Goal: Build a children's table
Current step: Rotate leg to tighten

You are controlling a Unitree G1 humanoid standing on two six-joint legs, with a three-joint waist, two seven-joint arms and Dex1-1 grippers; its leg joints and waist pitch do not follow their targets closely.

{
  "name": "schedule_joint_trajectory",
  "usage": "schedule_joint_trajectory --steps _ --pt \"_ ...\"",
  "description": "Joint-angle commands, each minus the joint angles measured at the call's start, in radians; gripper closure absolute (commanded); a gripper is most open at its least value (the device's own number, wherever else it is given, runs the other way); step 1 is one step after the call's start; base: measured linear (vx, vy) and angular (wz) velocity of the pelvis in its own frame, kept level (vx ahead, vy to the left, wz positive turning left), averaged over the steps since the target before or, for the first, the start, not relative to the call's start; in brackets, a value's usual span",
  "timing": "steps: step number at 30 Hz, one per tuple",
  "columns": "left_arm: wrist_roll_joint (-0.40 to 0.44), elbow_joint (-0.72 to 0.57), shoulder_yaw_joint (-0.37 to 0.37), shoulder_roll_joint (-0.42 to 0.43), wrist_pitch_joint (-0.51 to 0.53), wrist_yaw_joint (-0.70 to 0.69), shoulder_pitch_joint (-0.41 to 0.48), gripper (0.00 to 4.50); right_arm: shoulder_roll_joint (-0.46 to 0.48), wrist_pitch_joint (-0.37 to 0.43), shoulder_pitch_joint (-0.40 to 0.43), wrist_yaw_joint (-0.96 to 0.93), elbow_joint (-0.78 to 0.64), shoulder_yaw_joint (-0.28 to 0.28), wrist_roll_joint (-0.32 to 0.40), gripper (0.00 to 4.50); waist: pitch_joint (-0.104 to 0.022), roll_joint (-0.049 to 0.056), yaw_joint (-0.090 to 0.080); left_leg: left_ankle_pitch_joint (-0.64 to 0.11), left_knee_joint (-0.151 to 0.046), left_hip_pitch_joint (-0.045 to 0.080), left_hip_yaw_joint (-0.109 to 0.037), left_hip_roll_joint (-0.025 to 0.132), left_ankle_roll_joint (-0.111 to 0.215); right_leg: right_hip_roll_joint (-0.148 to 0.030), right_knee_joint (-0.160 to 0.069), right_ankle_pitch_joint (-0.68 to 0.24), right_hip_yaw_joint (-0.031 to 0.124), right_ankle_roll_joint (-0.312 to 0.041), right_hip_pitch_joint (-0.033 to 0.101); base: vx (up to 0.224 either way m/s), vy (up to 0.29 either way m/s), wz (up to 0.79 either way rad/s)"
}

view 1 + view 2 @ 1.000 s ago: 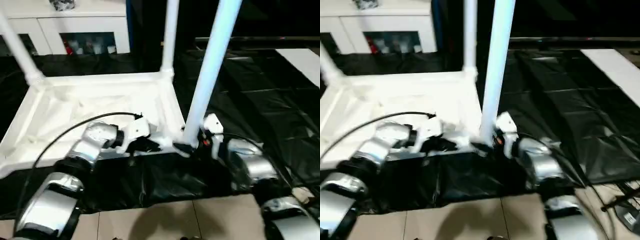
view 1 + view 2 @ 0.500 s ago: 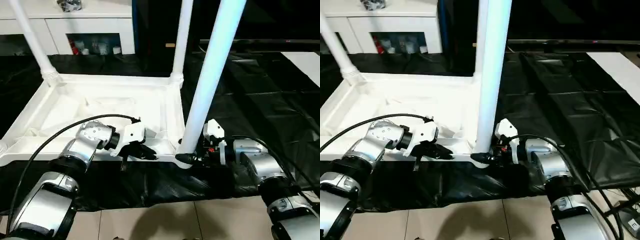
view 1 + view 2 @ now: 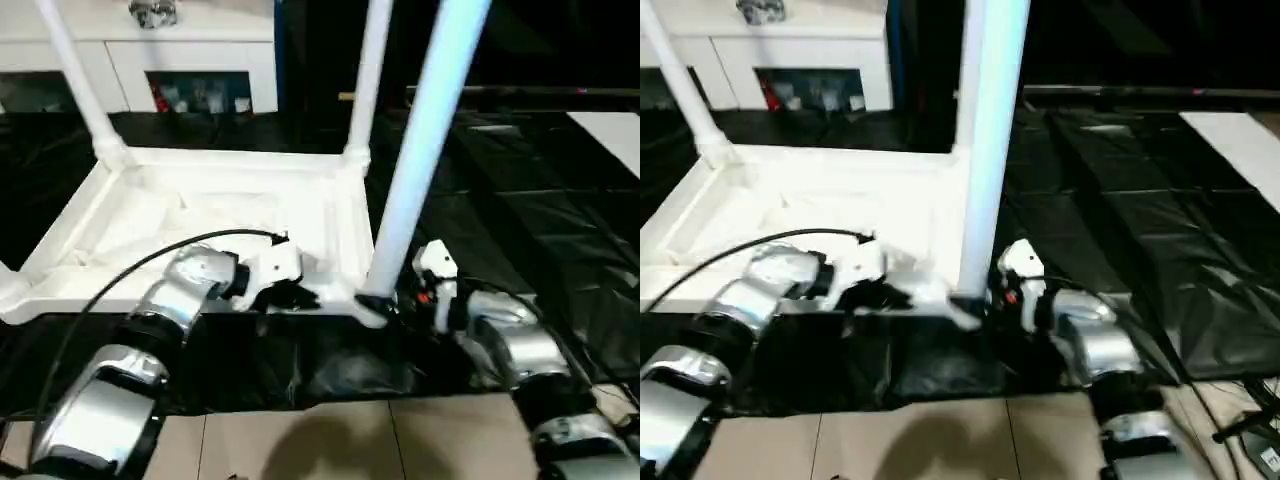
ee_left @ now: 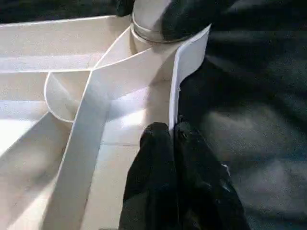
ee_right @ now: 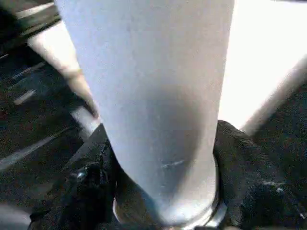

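Left gripper (image 3: pixel 292 296) pinching the near rim of the children's table (image 3: pixel 200 215), which lies upside down on the black-draped table (image 3: pixel 560 230), ribbed underside facing up. Seen from the left wrist camera: black fingers (image 4: pixel 158 177) pressed together with the thin white rim edge nipped between them, and a corner socket just beyond, something black at its collar. Seen from the head cameras instead: three legs standing upright from corner sockets, far left leg (image 3: pixel 75 85), far right leg (image 3: pixel 372 80), and the near right leg (image 3: pixel 425 150), rising out of the picture.

Right gripper (image 3: pixel 385 302) set around the base of that near right leg, at the table's near right corner. From the right wrist camera: white tube close up, a black finger on each side (image 5: pixel 240 167), spread to the tube's width and touching it. White glass-door cabinet (image 3: pixel 190 70) behind, tiled floor (image 3: pixel 330 440) in front.
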Motion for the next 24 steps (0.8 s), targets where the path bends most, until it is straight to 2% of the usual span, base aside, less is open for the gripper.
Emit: schedule_joint_trajectory --steps 1,2,3,6,9,10,14,16,24 --pt "-0.002 0.013 -0.018 -0.142 0.038 0.154 -0.022 4.50 0.108 0.012 -0.042 -0.186 0.077 0.051 -0.064 1.97 -0.039 0.002 -0.017 -0.394 -0.070 0.007 -0.022 0.022 -0.001 -0.058 -0.109 -0.636 0.030 -0.072 0.023 -0.050 0.030 -0.07" --pt "0.002 0.014 -0.020 -0.156 0.044 0.172 -0.025 4.50 0.126 0.014 -0.051 -0.228 0.084 0.047 -0.071 1.97 -0.039 0.002 -0.028 -0.421 -0.069 0.008 -0.027 0.020 -0.004 -0.056 -0.113 -0.651 0.024 -0.063 0.023 0.000 0.000 0.00" --pt "0.006 0.014 -0.025 -0.166 0.042 0.180 -0.026 4.50 0.137 0.016 -0.060 -0.261 0.092 0.045 -0.077 1.97 -0.040 0.004 -0.033 -0.435 -0.069 0.007 -0.030 0.018 0.004 -0.057 -0.119 -0.655 0.019 -0.054 0.026 0.000 0.000 0.00" --pt "0.020 0.008 -0.036 -0.190 0.034 0.211 -0.028 4.50 0.165 -0.010 -0.093 -0.363 0.123 0.023 -0.086 1.97 -0.041 0.007 -0.047 -0.448 -0.070 0.007 -0.030 0.019 0.025 -0.059 -0.125 -0.609 0.018 -0.073 0.025 0.000 0.000 0.00" --pt "0.022 0.005 -0.037 -0.190 0.031 0.213 -0.027 4.50 0.167 -0.023 -0.099 -0.380 0.128 0.015 -0.085 1.97 -0.044 0.005 -0.047 -0.432 -0.071 0.003 -0.028 0.018 0.037 -0.059 -0.121 -0.580 0.022 -0.086 0.027 0.000 0.000 0.00" --pt "0.022 0.005 -0.037 -0.190 0.031 0.213 -0.027 4.50 0.167 -0.023 -0.099 -0.380 0.128 0.015 -0.085 1.97 -0.044 0.004 -0.045 -0.415 -0.071 0.002 -0.025 0.019 0.045 -0.059 -0.117 -0.554 0.026 -0.100 0.026 0.000 0.000 0.00" --pt "0.022 0.005 -0.037 -0.190 0.031 0.213 -0.027 4.50 0.167 -0.023 -0.099 -0.380 0.128 0.015 -0.085 1.97 -0.044 0.003 -0.042 -0.387 -0.073 -0.004 -0.022 0.022 0.051 -0.059 -0.107 -0.504 0.033 -0.124 0.030 0.000 0.000 0.00" --pt "0.022 0.005 -0.037 -0.190 0.031 0.213 -0.027 4.50 0.167 -0.023 -0.099 -0.380 0.128 0.015 -0.085 1.97 -0.044 0.003 -0.040 -0.386 -0.073 -0.002 -0.021 0.022 0.051 -0.059 -0.105 -0.502 0.035 -0.131 0.029 0.000 0.000 0.00" --pt "0.022 0.005 -0.037 -0.190 0.031 0.213 -0.027 4.50 0.167 -0.023 -0.099 -0.380 0.128 0.015 -0.085 1.97 -0.042 0.005 -0.041 -0.401 -0.075 -0.001 -0.023 0.023 0.045 -0.059 -0.106 -0.515 0.036 -0.129 0.028 0.000 0.000 0.00"
